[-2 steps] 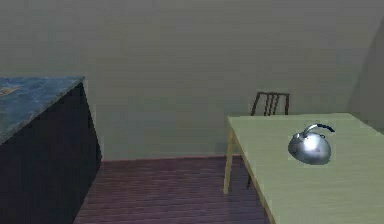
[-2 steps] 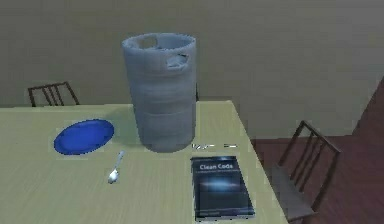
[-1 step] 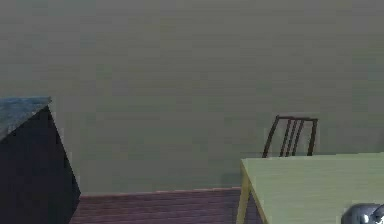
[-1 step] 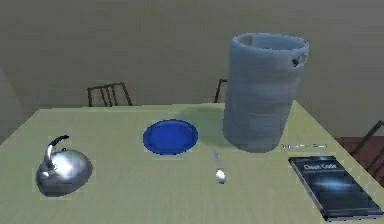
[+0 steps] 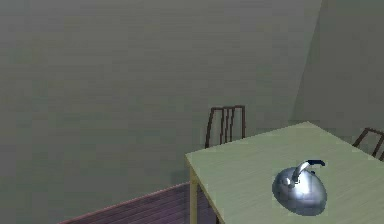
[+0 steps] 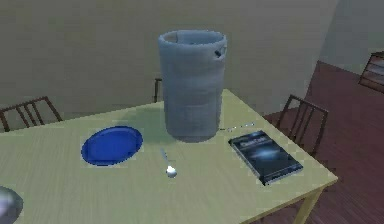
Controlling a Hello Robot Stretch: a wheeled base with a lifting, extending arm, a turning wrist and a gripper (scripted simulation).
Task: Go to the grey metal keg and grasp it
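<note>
Grey metal keg (image 6: 192, 85) upright on the pale green surface (image 6: 60, 190), far side.
Arm side view: blue plate (image 6: 112, 145) near its left, spoon (image 6: 170, 166) in front, dark book (image 6: 265, 156) to the right. Forward view: silver kettle (image 5: 303, 187) on the surface, chair (image 5: 225, 125) behind. Hand state: cannot tell.

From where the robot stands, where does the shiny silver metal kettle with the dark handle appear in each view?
Forward view: the shiny silver metal kettle sits at lower right, on the pale yellow-green table.
Arm side view: a grey rounded sliver at the bottom left edge, probably the same kettle.
Shared landmark: the pale yellow-green table, whose top lies in both pictures.
</note>
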